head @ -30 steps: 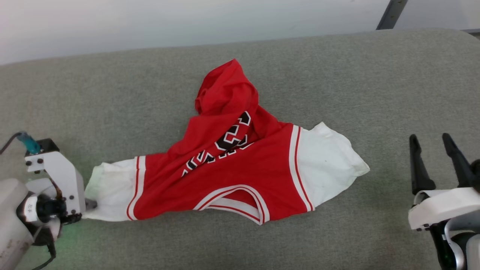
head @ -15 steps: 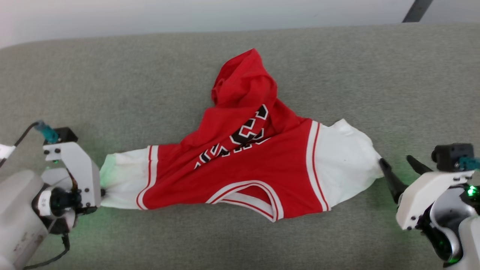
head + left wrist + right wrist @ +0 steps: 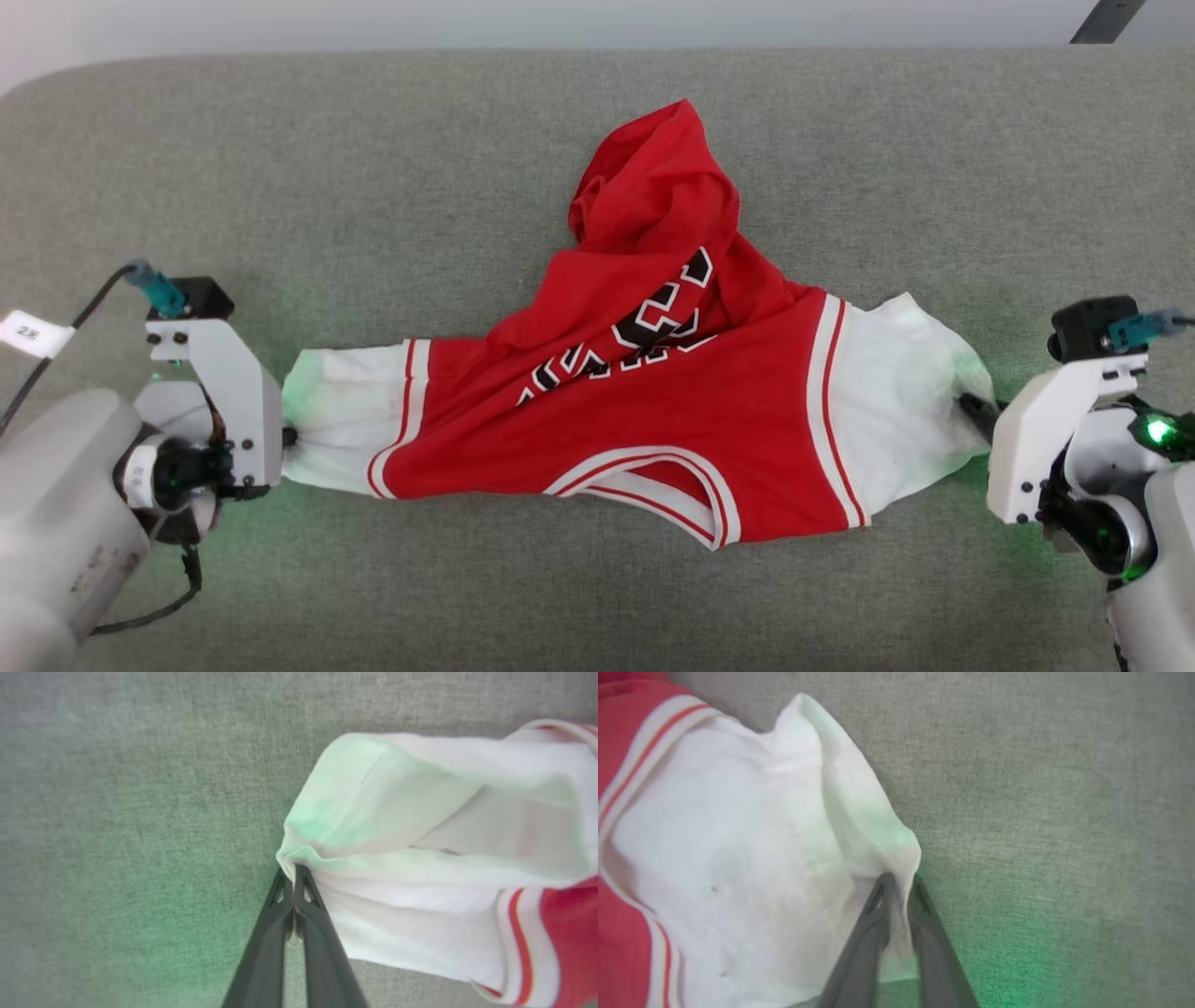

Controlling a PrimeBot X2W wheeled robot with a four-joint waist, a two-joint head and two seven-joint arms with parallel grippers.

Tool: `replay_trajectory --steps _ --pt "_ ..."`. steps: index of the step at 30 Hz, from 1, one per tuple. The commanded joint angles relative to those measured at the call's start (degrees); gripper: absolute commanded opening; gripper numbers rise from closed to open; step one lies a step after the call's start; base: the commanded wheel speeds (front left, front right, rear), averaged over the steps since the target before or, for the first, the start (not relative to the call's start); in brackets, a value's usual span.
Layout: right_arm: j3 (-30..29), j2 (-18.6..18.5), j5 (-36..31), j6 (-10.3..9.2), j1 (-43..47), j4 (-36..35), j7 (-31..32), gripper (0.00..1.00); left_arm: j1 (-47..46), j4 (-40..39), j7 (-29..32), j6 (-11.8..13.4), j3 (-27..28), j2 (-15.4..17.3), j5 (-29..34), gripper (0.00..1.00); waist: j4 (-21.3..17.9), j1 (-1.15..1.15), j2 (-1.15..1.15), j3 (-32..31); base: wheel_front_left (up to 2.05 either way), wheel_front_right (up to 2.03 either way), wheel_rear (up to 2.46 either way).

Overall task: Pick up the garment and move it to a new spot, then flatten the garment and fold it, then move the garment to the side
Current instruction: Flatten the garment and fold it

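**Position.** The garment (image 3: 653, 411) lies mid-desk and crumpled, with the neck opening toward the robot. The red body is bunched into a peak on the far side and the lettering is creased over. The white sleeves point out to either side.

**Left gripper** (image 3: 294, 873). Jaws are fully closed, pinching the hem corner of the left sleeve (image 3: 420, 826). The bite is small, edge only.

**Right gripper** (image 3: 899, 883). Jaws are drawn in on a fold of the right sleeve (image 3: 738, 835), with cloth running up between them. A slit shows between the fingers. The view is soft, so I read this as gripping but cannot say how firmly.

**Step in hand, as I read it.** Take both sleeves, lift, and carry to a new spot. To do it well:
- Make sure of the right-hand bite before any lift.
- Raise both arms together and level.
- Keep the sleeves drawn apart so the body hangs open rather than twisting.
- Go high enough that the bunched far part clears the desk (image 3: 373, 187) instead of dragging.

**Around.**
- A dark bar (image 3: 1106, 17) sits at the far right corner, well apart from the work.
- A tagged cable (image 3: 56, 327) trails by the left arm, near the sleeve but not touching it.
- I see nothing on the desk in the garment's path.

The likeliest trouble is a thin hem slipping out of a shallow pinch mid-lift.
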Motion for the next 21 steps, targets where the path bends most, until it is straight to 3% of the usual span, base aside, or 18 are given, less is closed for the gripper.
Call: replay_trajectory --steps 1,12,21 --pt "0.6 0.9 1.0 -0.02 0.8 1.6 1.8 0.0 0.1 0.6 -0.8 -0.3 -0.7 -2.1 0.6 0.0 0.1 0.0 0.0 -0.5 0.0 0.0 0.0" --pt "-7.6 -0.2 12.0 -0.02 -8.6 -7.2 10.2 0.0 -9.0 -4.2 0.8 -1.0 0.8 0.0 3.2 0.0 0.6 0.0 0.0 -6.9 0.0 0.0 0.0" --pt "-18.1 5.3 11.6 -0.02 -22.2 -2.7 12.4 0.0 -17.4 -6.6 2.8 -0.1 4.8 0.5 1.9 0.0 0.7 0.0 0.0 -13.5 0.0 0.0 0.0"
